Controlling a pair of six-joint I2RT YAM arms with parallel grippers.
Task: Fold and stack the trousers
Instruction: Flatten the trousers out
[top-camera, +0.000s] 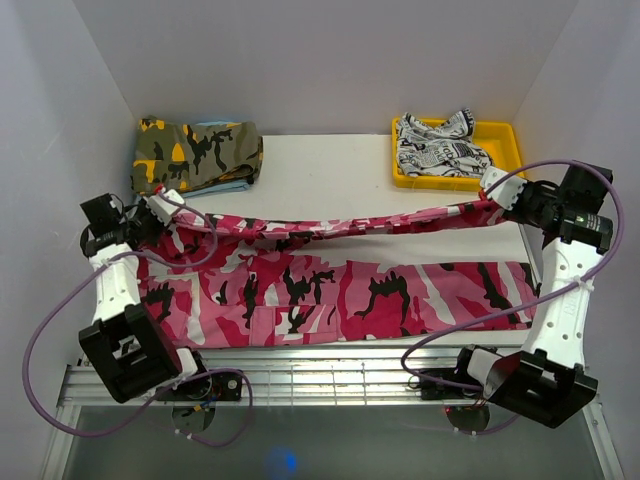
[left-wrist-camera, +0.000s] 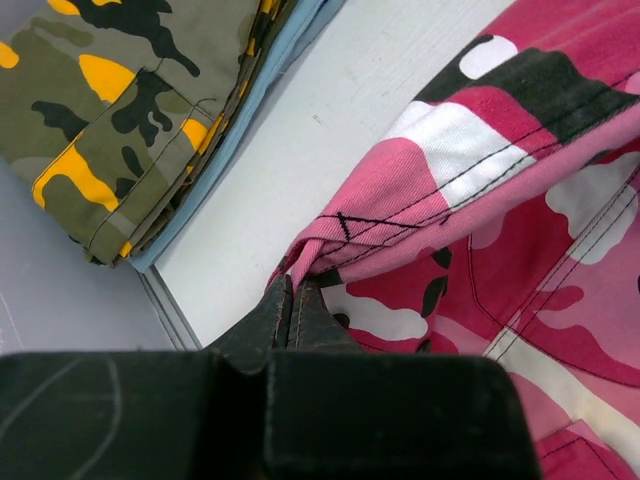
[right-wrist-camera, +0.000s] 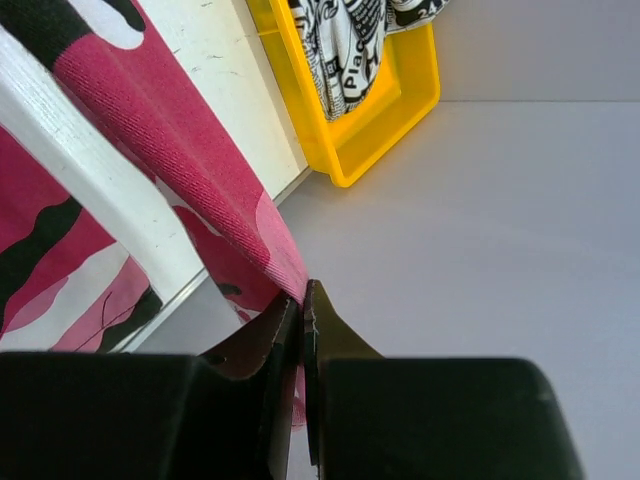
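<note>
**A:** Top external view, starting from the near edge: where is the cloth?

**B:** The trousers (top-camera: 330, 295) lie crosswise on the table (top-camera: 320, 175). One layer is flat just beyond the arm bases. The far edge is lifted into a line between the two arms and dips in the middle.

**A:** And the fingers?

**B:** Both are closed on the fabric. The left gripper (left-wrist-camera: 291, 300) is clamped on a bunched pink corner right by a stitched seam. The right gripper (right-wrist-camera: 303, 300) pinches only a thin edge at the other end.

**A:** How will it handle?

**B:** I judge it soft and limp, fairly light, not fragile, and with enough weave not to be slippery. It has no stiffness, so the unsupported middle will droop and drag over the flat layer. Seams, hems and the waistband are the thicker spots worth holding. The left hold looks sound, but the right one is slim and could slip under a hard pull.

**A:** What is farther back?

**B:** At the far left is a folded olive camouflage garment (top-camera: 197, 153) on a blue cloth (left-wrist-camera: 250, 110), apart from the pink fabric. At the far right, just beyond the right gripper, a yellow tray (top-camera: 505, 140) holds a white printed garment (top-camera: 437, 150).
</note>
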